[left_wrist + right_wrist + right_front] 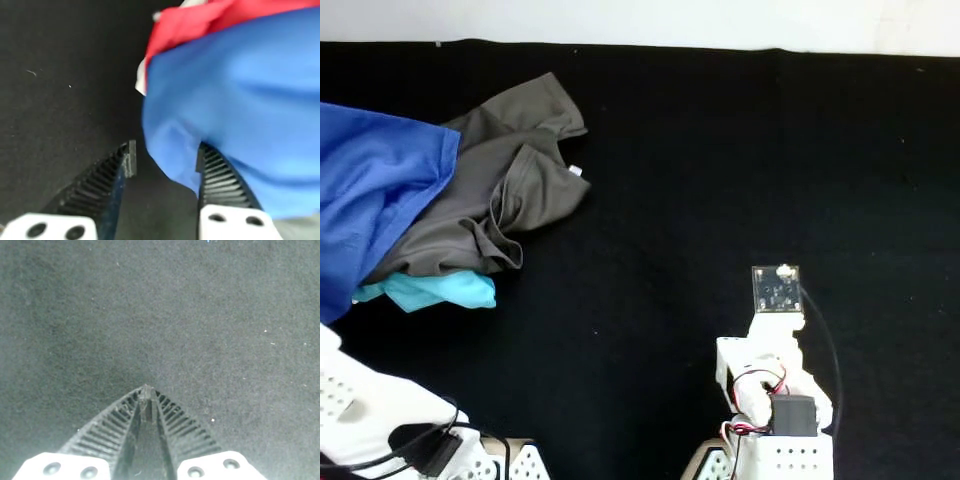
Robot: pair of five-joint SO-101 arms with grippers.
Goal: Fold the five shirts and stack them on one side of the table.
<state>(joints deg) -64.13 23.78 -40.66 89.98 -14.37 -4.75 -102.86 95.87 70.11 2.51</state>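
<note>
Shirts heaped at the left of the black table [720,150], the arms low at its near edge.
The blue shirt [370,190] is draped over the grey shirt [490,200], a turquoise shirt [435,290] tucked beneath; a red shirt [200,20] is seen against the blue. The left gripper [165,150] is spread wide, a blue fold lying between its jaws. The right gripper [146,392] is clenched tip to tip over bare table, well apart from the pile.

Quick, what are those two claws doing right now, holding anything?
Left gripper: open, the blue shirt edge lying between its jaws, not pinched.
Right gripper: closed, empty, over the black table.
</note>
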